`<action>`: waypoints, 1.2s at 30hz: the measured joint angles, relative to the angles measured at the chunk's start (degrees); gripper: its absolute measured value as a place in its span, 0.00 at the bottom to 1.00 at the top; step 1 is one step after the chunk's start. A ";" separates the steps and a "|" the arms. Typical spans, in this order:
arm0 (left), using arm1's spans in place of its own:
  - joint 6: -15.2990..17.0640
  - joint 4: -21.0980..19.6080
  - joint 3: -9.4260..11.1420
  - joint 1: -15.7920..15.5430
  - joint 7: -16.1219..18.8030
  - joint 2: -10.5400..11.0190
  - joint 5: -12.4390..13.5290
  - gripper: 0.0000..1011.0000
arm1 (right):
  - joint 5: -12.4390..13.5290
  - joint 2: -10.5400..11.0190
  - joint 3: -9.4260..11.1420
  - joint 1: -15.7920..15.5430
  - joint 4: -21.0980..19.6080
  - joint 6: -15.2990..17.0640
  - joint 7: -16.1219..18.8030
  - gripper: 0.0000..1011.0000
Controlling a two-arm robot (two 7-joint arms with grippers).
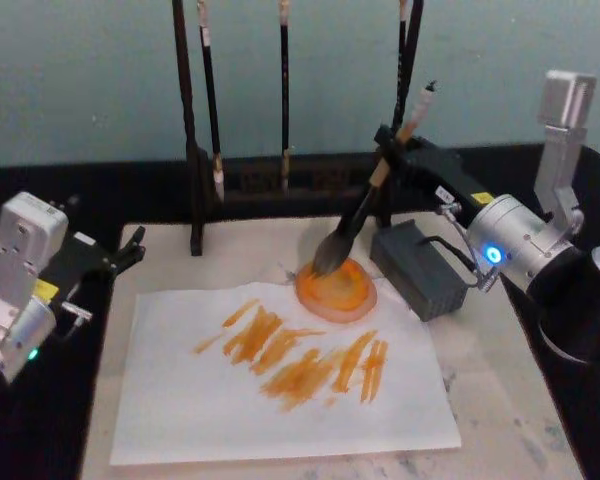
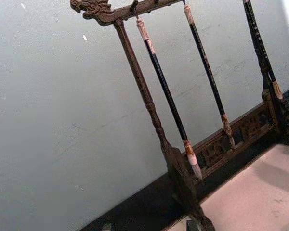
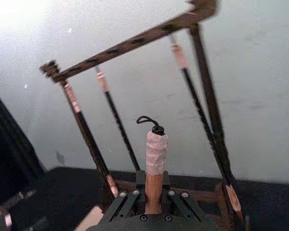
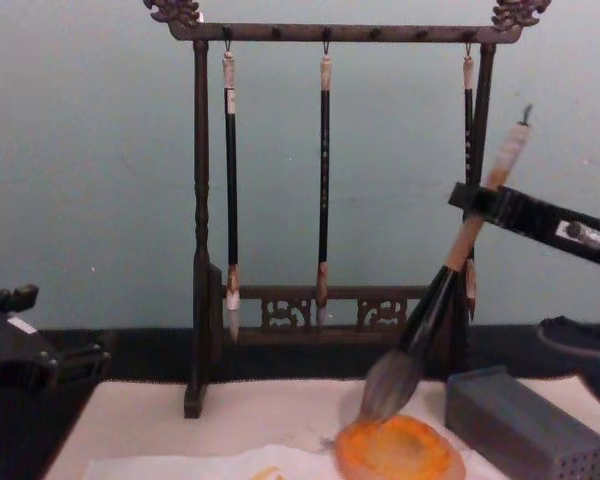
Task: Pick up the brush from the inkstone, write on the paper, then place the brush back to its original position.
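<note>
Brush, thick, grey-bristled, with a tan wooden handle, was clamped in my right gripper, its tuft slanting down from there onto the round orange inkstone. On the near side of the dish lay the orange-streaked white paper. I judged it best to lift gently, carry the brush over the paper, then write. My left gripper idled far across.

The white paper bears orange streaks; the inkstone is orange
</note>
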 joint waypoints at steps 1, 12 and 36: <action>0.00 0.00 0.00 0.00 0.00 0.00 0.00 0.99 | -0.81 0.22 -0.31 0.03 -0.32 -0.14 -0.06 0.16; 0.00 0.00 0.00 0.00 0.00 0.00 0.00 0.99 | -9.08 1.08 -2.78 0.28 -3.43 -1.88 0.01 0.16; 0.00 0.00 0.00 0.00 0.00 0.00 0.00 0.99 | -12.50 0.05 -6.56 -0.35 -7.60 0.54 11.31 0.16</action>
